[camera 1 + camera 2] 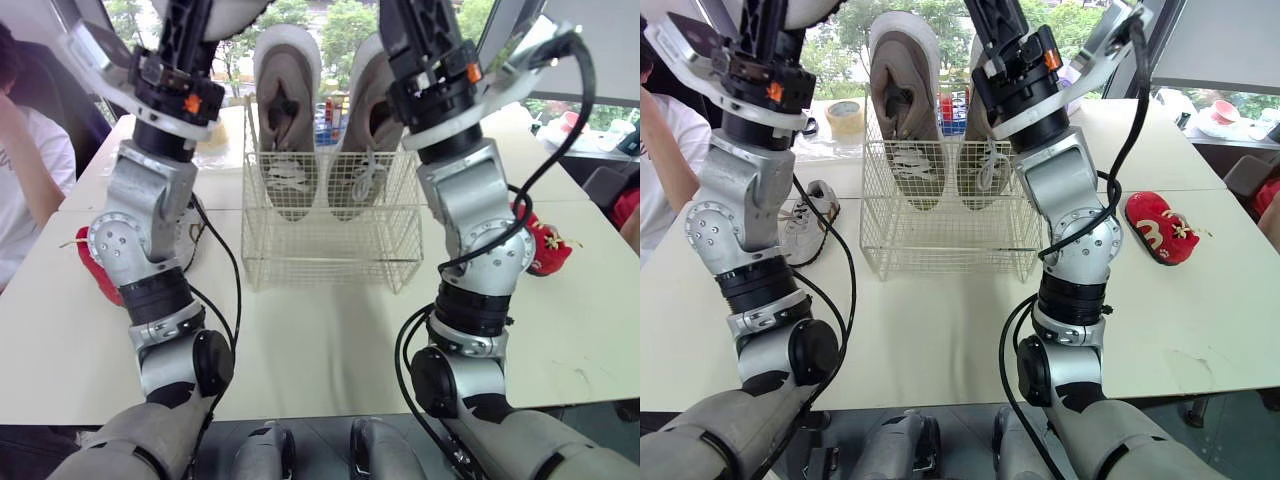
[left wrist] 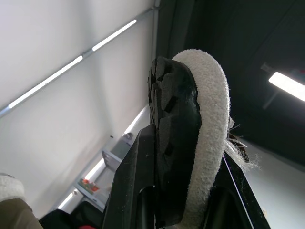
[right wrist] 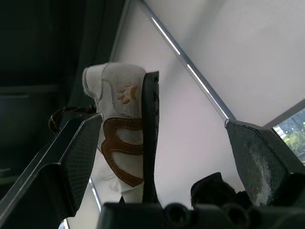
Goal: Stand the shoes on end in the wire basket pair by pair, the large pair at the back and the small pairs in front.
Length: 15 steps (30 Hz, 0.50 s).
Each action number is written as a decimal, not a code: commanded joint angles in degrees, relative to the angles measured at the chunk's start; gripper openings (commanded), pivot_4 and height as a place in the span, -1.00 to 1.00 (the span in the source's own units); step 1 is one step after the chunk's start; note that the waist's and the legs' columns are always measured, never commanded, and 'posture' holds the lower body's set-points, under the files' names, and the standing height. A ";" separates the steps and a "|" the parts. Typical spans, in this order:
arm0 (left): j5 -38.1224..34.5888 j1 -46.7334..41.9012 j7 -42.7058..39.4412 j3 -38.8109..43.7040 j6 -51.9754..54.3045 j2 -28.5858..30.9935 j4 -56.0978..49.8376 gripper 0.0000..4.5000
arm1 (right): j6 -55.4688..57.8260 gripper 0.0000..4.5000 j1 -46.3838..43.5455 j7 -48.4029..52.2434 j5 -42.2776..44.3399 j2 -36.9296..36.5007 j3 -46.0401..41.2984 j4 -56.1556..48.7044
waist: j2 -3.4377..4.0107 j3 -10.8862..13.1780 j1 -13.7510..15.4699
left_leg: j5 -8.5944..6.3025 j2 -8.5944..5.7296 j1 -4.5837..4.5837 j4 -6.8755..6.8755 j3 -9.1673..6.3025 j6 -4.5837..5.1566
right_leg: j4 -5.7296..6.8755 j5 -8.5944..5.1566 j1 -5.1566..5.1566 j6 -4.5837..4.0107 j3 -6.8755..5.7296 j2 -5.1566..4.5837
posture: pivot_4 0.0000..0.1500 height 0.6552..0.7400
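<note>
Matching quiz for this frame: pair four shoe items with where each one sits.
1. large pair
2. red patterned shoe
3. white laced sneaker
4. fleecy black-soled shoe

A. clamped in the left gripper
B. lying on the table, right of the wire basket
C. standing on end at the back of the wire basket
D. lying on the table, left of the wire basket

Pairs: 1-C, 2-B, 3-D, 4-A.

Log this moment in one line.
basket: large pair upright at back | left gripper: shut on white fleece shoe | right gripper: open, white-brown shoe beside one finger
</note>
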 commanded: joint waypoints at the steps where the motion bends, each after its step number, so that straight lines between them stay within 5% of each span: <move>1: -1.40 1.29 -0.77 -2.39 -0.24 -0.12 -2.19 -0.87 | -1.37 0.97 -3.36 1.85 -0.70 -0.17 1.15 -1.02 | 0.00 0.00 -0.01 | 0.00 0.00 0.00 0.00 0.00 0.00 | 0.00 0.00 -0.01 0.00 0.00 0.00 | 1.00 1.00; 13: 1.96 7.04 -2.35 -7.42 -0.37 0.72 -3.30 -0.87 | -2.69 0.97 -5.14 1.94 -0.69 0.10 1.35 -0.59 | 0.00 0.00 -0.01 | -0.03 0.03 0.00 0.00 -0.01 0.05 | -0.01 0.00 -0.01 0.00 0.00 0.03 | 1.00 1.00; 15: 2.52 7.24 -2.43 -7.85 -0.59 0.83 -3.38 -0.87 | -2.76 0.74 -5.00 1.98 -0.96 0.01 1.44 -0.53 | 0.00 0.00 0.04 | -0.05 0.04 0.00 -0.01 -0.02 0.08 | -0.01 0.00 -0.01 0.00 -0.01 0.05 | 1.00 1.00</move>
